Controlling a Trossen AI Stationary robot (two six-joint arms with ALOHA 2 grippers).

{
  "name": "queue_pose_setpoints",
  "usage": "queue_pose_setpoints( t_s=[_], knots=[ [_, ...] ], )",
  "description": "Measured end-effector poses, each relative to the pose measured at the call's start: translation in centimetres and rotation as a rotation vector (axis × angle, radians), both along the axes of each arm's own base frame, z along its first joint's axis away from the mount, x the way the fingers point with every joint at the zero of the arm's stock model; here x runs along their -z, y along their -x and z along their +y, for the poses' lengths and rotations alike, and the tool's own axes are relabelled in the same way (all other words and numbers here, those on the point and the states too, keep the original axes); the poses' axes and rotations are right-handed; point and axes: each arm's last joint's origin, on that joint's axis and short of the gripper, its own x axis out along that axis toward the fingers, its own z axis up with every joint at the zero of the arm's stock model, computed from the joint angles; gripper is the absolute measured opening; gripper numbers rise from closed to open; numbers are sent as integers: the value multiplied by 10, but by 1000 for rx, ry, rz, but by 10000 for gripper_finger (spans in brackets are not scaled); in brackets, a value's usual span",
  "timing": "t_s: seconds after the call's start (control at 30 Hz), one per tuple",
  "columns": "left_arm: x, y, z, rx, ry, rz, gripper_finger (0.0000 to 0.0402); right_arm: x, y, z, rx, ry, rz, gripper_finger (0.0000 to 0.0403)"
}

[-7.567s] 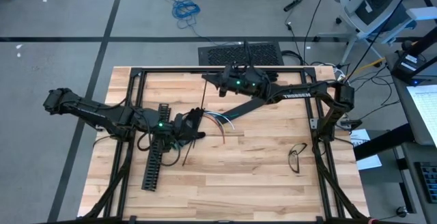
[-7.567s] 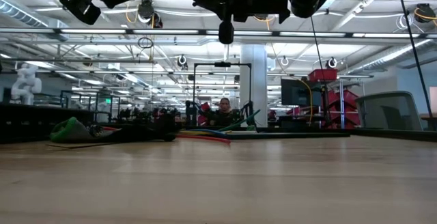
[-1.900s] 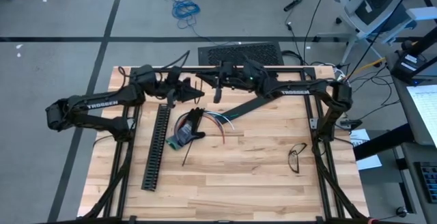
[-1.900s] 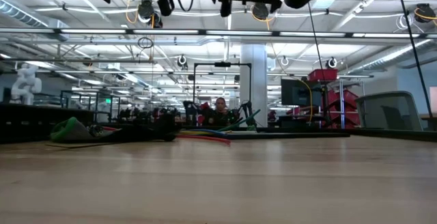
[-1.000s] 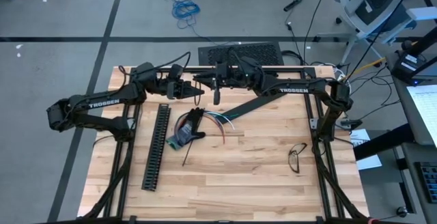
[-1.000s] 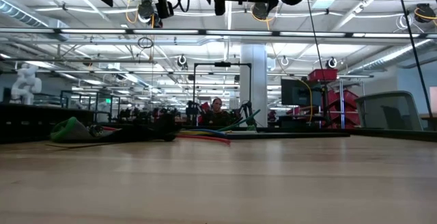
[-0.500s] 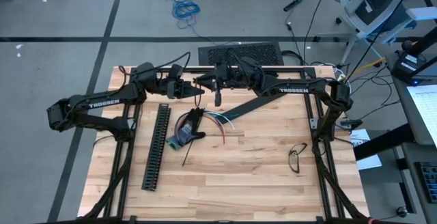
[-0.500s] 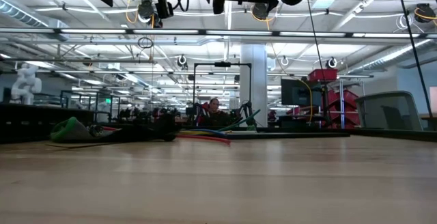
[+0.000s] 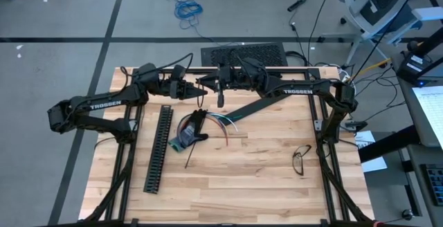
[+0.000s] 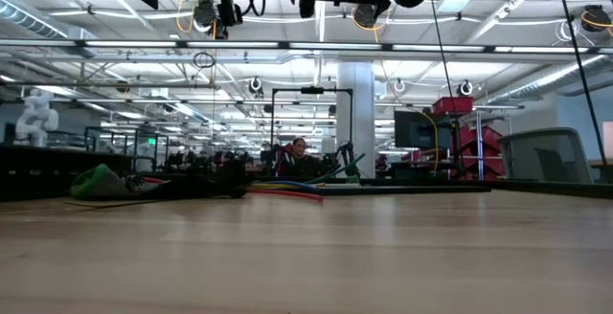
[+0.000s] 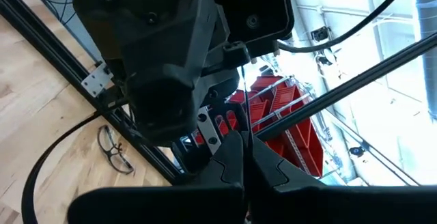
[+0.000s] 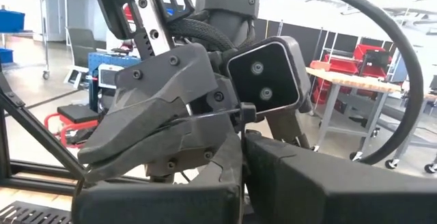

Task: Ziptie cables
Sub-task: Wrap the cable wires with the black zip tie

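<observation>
Both arms reach in over the table's far edge and meet there, raised well above the wood. The left arm (image 9: 97, 106) stretches from its base at the left side toward the middle, its wrist level. The left gripper (image 9: 196, 87) points at the right gripper (image 9: 208, 83), tip to tip, almost touching. The right arm (image 9: 297, 92) runs from its base at the right side toward the middle. Each wrist view shows its own dark fingers (image 11: 235, 159) pressed together, with the other gripper's body close in front. Both pairs of fingers are closed.
</observation>
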Motion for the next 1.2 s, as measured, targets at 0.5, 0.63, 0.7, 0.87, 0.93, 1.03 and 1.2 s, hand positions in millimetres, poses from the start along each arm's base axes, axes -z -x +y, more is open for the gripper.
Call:
queue_pose_setpoints(
  t_s=[0.5, 0.63, 0.7, 0.87, 0.93, 1.03, 1.2],
  knots=[
    [0, 0, 1, -43, 7, -3, 0, 3, -1, 4, -7, 37, 25, 0],
    [0, 0, 2, -63, 8, -7, 0, 3, -1, 4, -6, 42, 28, 0],
    [-1, 0, 2, -70, 5, -9, 0, 3, -1, 4, -7, 42, 27, 0],
    [-1, 2, 7, -98, 2, -10, 0, 3, -2, 5, -1, 44, 29, 0],
    [-1, 3, 8, -105, -1, -16, 0, 3, -2, 5, -2, 44, 30, 0],
    [-2, 3, 9, -104, -5, -22, 0, 3, -2, 6, -15, 45, 30, 0],
    [-2, 3, 8, -105, -58, -30, 0, 3, -2, 6, -16, 45, 29, 0]
  ],
)
